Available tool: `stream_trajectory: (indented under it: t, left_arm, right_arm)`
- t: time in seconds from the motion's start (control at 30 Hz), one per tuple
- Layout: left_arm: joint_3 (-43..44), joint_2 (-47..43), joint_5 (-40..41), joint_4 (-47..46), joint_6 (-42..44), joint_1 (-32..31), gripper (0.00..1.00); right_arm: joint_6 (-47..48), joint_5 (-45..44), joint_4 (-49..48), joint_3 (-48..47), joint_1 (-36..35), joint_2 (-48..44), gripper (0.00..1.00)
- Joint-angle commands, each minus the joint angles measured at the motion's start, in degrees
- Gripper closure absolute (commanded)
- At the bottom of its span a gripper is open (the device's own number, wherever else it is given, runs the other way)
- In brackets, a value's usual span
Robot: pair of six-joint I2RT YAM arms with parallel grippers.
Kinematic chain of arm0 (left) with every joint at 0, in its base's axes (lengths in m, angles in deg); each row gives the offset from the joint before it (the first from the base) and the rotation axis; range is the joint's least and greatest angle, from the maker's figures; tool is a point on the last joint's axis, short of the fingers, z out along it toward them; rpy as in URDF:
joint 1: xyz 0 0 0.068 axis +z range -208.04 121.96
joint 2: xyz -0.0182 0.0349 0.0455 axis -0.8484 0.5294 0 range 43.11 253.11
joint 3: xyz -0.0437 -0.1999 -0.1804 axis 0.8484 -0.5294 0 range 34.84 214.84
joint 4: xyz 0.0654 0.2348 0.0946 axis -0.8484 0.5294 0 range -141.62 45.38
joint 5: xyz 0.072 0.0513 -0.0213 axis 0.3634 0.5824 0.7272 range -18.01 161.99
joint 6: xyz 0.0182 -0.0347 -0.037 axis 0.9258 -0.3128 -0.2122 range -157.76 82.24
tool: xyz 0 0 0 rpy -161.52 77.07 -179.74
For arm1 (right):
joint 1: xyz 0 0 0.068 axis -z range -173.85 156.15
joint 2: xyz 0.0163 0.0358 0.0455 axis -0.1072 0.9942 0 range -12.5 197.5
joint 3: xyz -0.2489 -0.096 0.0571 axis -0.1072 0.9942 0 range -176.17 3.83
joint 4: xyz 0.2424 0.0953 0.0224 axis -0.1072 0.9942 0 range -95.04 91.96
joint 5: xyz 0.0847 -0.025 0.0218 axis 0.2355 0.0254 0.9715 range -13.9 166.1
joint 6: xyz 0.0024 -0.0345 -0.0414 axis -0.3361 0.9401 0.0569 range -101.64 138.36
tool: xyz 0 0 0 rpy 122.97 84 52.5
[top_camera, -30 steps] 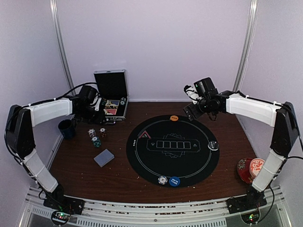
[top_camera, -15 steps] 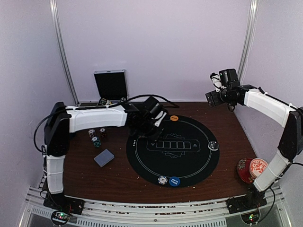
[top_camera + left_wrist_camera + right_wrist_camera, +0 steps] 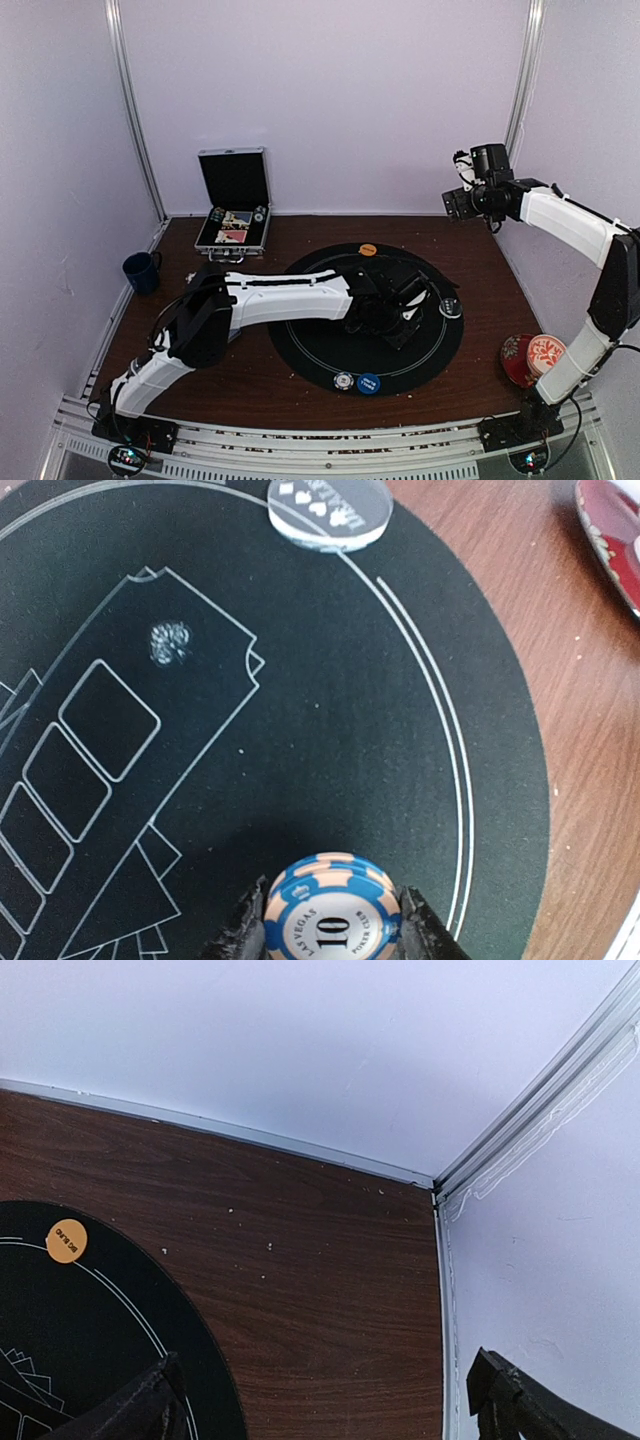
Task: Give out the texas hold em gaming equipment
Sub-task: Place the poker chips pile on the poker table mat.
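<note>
My left gripper (image 3: 331, 932) is pinched narrow on a blue-and-peach poker chip (image 3: 332, 908) marked 10. It holds the chip by its edges over the black mat (image 3: 330, 730), toward the mat's 3 o'clock side and inside the white ring. The clear dealer disc (image 3: 330, 508) lies on that ring at 3 o'clock, near the chip but apart from it. My right gripper (image 3: 330, 1410) is spread wide with nothing in it, raised by the back wall at about 1 o'clock of the mat.

Done, as I judge it: the orange disc (image 3: 368, 249) sits at 12 o'clock, and the white chip (image 3: 344, 381) and blue disc (image 3: 369, 383) sit side by side at 6 o'clock — several places are served. Left to do: set this chip down, then fetch more from the open case (image 3: 233, 215) at 10 o'clock, which looks to hold further pieces. I can't see any cards on the mat — my left arm covers the mat's 9 o'clock side.
</note>
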Motion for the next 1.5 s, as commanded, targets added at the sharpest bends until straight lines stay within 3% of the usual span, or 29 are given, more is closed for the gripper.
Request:
stream_trajectory:
  t: [0.0, 0.3, 0.4, 0.8, 1.1, 1.37, 1.47]
  left_arm:
    - [0.83, 1.36, 0.25, -2.46, -1.70, -0.25, 0.73]
    - [-1.01, 3.11, 1.76, -2.40, -2.36, -1.14, 0.72]
    - [-1.70, 3.54, 1.76, -2.40, -2.41, -1.25, 0.67]
    - [-2.58, -4.09, 7.01, -0.20, -2.10, -1.03, 0.03]
    - [-16.99, -25.32, 23.68, 5.68, -4.42, 1.84, 0.02]
    - [-41.07, -45.18, 27.74, 6.12, -6.99, 9.68, 0.02]
    - [-48.27, -50.50, 29.10, 4.75, -6.61, 12.50, 0.02]
  right_arm:
    - [-0.80, 0.26, -0.99, 0.57, 0.33, -1.95, 0.00]
    - [-0.63, 1.54, -1.01, 0.77, 0.33, -2.00, 0.00]
    - [-0.14, 2.92, -0.75, 0.82, 0.33, -2.17, 0.00]
    - [1.29, 13.22, 8.28, -3.45, 0.33, -3.60, 0.00]
    - [2.78, 28.74, 18.11, -0.87, -1.07, -5.07, 0.00]
    - [7.98, 28.76, 22.91, 7.27, -11.09, -5.54, 0.00]
    - [8.87, 24.73, 22.45, 11.49, -16.47, -5.62, 0.00]
